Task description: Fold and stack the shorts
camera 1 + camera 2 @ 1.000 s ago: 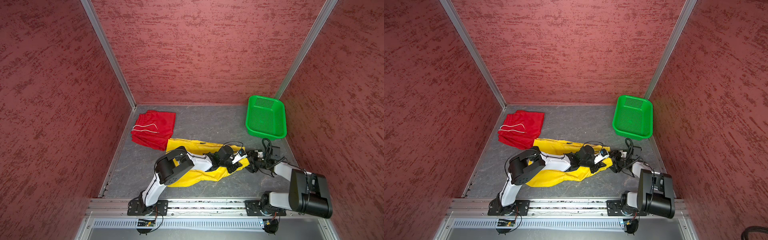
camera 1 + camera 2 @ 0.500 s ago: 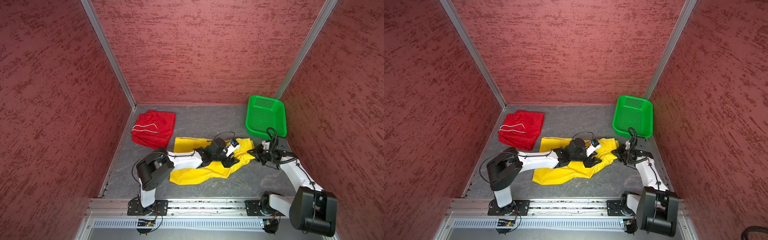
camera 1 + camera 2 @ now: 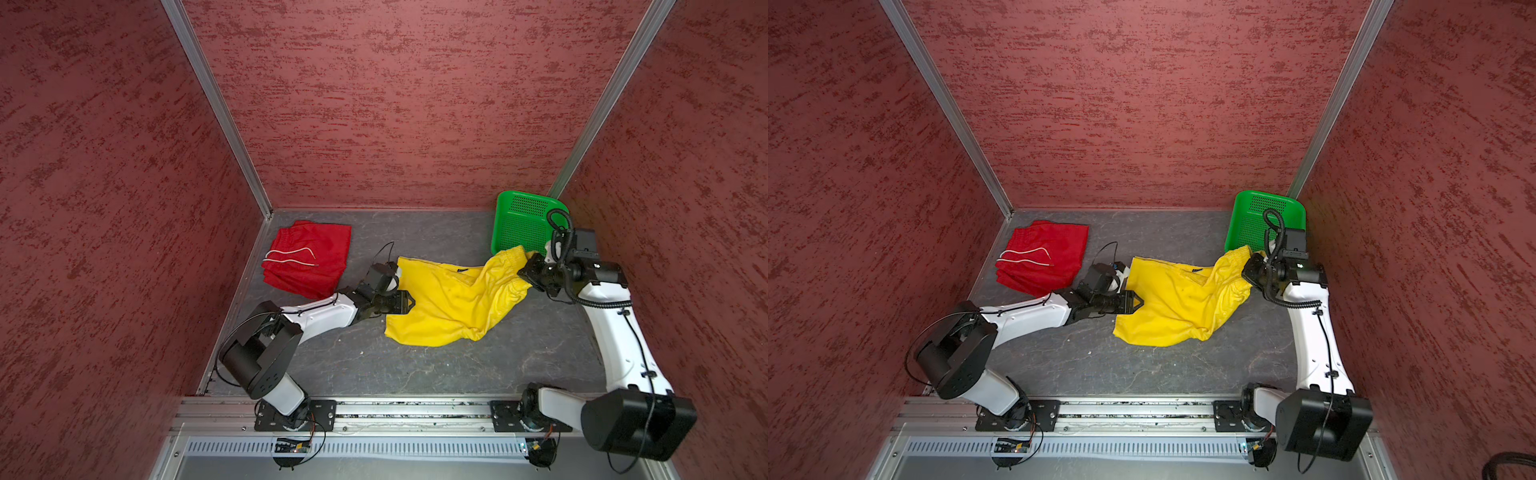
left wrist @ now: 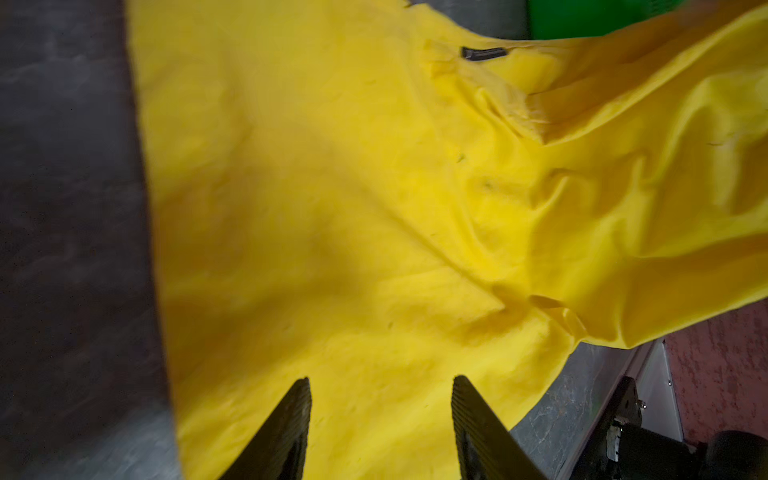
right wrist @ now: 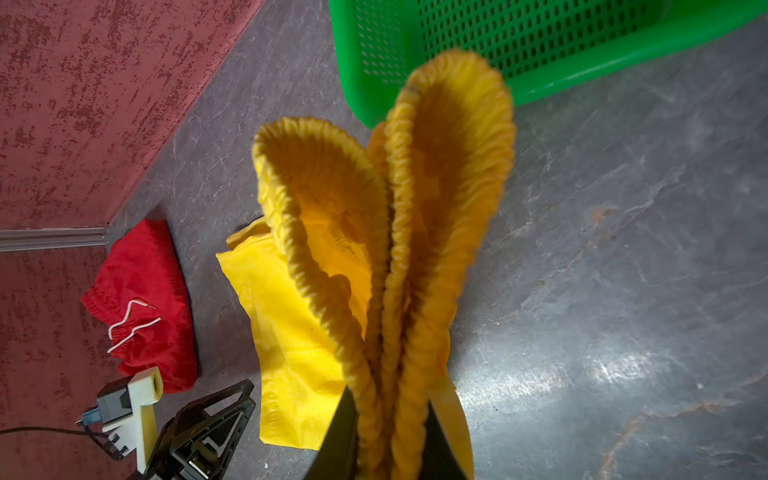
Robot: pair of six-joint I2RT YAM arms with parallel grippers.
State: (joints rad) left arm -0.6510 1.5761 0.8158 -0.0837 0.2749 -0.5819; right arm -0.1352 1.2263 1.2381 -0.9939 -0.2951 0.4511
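Note:
The yellow shorts lie spread across the middle of the grey floor. Their gathered elastic waistband is lifted at the right end. My right gripper is shut on that bunched waistband, just in front of the basket. My left gripper stands open at the shorts' left edge, over the cloth, with nothing pinched between its fingers. The red shorts, with their white drawstring on top, lie folded at the back left.
A green perforated basket stands in the back right corner, right behind the held waistband. Red walls close the left, back and right sides. A metal rail runs along the front, carrying both arm bases.
My left gripper opened, let go of the yellow shorts and drew back to the left. My right gripper shut on the waistband and pulled it right and back toward the basket, stretching the shorts out.

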